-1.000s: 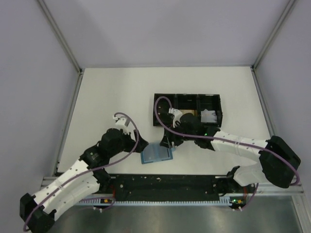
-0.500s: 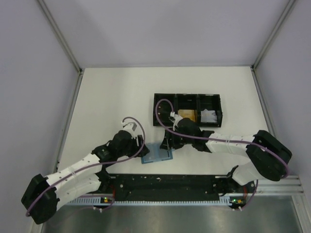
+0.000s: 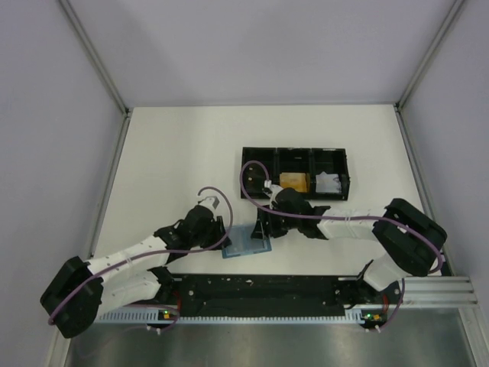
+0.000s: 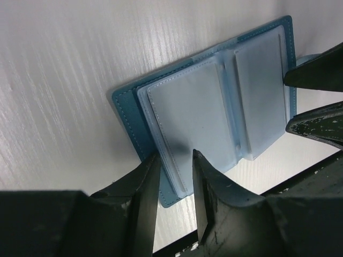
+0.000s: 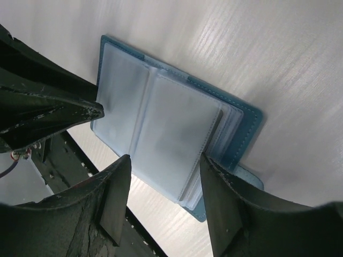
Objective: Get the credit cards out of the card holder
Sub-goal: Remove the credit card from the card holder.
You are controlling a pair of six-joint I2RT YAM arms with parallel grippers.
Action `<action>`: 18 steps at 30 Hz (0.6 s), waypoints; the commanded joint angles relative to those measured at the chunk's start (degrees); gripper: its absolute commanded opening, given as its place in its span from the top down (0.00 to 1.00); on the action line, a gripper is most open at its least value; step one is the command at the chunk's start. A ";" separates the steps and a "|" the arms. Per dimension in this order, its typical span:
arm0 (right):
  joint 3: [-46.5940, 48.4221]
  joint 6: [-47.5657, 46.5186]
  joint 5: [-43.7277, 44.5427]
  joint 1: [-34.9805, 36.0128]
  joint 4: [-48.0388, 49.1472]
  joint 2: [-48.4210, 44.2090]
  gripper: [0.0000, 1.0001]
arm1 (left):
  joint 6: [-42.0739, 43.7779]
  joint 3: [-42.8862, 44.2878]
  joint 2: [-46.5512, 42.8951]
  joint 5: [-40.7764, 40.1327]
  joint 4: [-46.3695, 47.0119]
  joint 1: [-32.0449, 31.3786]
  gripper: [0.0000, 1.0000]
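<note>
The card holder [image 3: 246, 243] lies open and flat near the table's front edge, teal outside with pale blue sleeves [image 4: 214, 107] facing up [image 5: 161, 123]. My left gripper [image 4: 174, 155] is at its left leaf, jaws narrowed to a small gap over the sleeves' near edge, and it grips nothing. My right gripper [image 5: 163, 160] stands part open over the right leaf's near edge. Both grippers meet over the holder in the top view: left gripper [image 3: 222, 234], right gripper [image 3: 263, 229]. An orange-gold credit card [image 3: 293, 182] lies in the black tray's middle compartment.
The long black tray [image 3: 252, 176] stands just behind the holder, with a white paper wad [image 3: 328, 183] in its right compartment. The black rail [image 3: 260, 287] at the table's front edge runs right below the holder. Grey walls enclose the table.
My left arm reached right to the holder's left leaf and its jaws narrowed a lot. My right gripper came down over the holder's right leaf.
</note>
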 commanded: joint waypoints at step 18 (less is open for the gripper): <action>4.79 0.16 -8.26 1.48 6.67 1.62 0.56 | -3.57 -1.95 5.06 2.45 10.04 -2.01 0.82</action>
